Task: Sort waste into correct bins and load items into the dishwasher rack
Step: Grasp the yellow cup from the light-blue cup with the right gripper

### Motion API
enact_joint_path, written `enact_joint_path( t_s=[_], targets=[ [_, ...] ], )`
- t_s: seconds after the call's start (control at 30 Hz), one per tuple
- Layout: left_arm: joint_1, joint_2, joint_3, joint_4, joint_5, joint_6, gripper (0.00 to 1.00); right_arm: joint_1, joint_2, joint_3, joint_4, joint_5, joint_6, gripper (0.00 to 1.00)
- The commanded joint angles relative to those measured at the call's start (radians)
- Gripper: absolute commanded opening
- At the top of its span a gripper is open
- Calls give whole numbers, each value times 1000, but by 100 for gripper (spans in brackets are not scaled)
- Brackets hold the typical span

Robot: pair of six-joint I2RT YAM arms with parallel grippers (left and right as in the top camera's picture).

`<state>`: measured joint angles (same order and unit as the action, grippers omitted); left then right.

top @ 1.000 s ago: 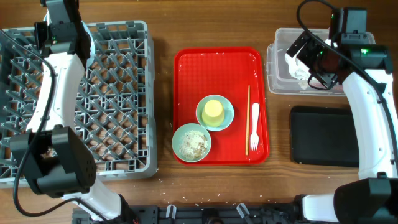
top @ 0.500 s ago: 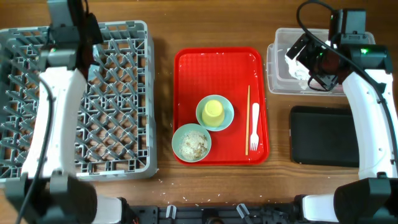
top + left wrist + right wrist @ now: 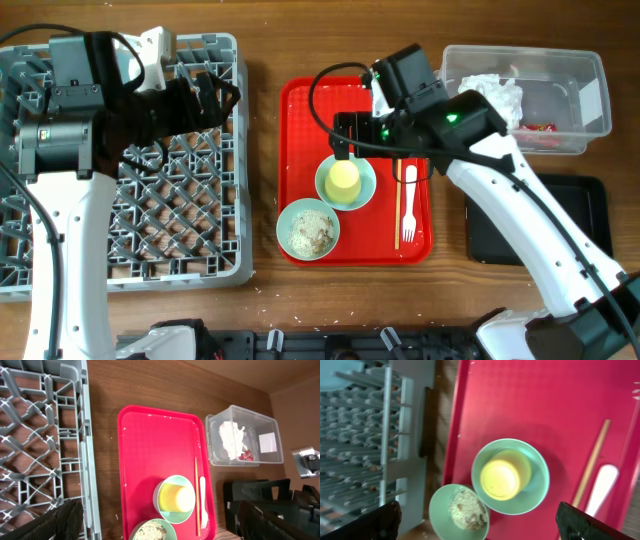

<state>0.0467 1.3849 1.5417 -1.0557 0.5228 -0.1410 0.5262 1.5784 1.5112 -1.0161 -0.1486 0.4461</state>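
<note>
Right end effector (image 3: 352, 138), fingers apart, hangs at 12 o'clock of the cup (image 3: 344, 179), which sits in a bowl (image 3: 325, 186) on the tray (image 3: 320, 100). Best straddle the cup squarely and lift straight, leaving the bowl. Left end effector (image 3: 218, 98), also apart, is over the rack (image 3: 180, 220).

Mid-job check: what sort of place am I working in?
Probably a mock dish-return station: a grey dishwasher rack, a red tray of used bowls, and a clear tub holding waste.
</note>
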Motion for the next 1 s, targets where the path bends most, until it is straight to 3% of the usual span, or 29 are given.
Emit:
enact_joint_path(
  t_s=[0.0,0.13,0.27,0.33,0.43,0.5,0.53,0.6,0.67,0.83,0.97],
  targets=[
    [3,6,-5,0,-56,-2,100,38,2,-13,-17,111,92,100],
    [17,6,-5,0,-265,-13,100,37,2,-106,-23,111,106,100],
    [176,6,-5,-8,-281,-275,100,37,2,-119,-24,183,111,100],
    [228,6,-5,-35,-282,-285,100,22,2,-119,-31,307,175,100],
    [254,6,-5,-85,-317,-282,100,-52,2,-119,-5,275,185,100],
    [266,6,-5,-101,-377,-283,100,-140,2,-119,-6,235,173,93],
    [267,6,-5,-101,-379,-283,100,-174,2,-119,-6,160,118,86],
    [267,6,-5,-101,-379,-283,100,-191,2,-119,19,-115,-113,87],
    [267,6,-5,-84,-379,-283,100,-142,2,-119,37,-298,-346,100],
    [456,6,-5,-116,-375,-393,100,-22,33,-119,45,-47,-206,100],
    [658,6,-5,-198,-376,-394,100,66,158,-119,61,55,-145,100]
  ],
)
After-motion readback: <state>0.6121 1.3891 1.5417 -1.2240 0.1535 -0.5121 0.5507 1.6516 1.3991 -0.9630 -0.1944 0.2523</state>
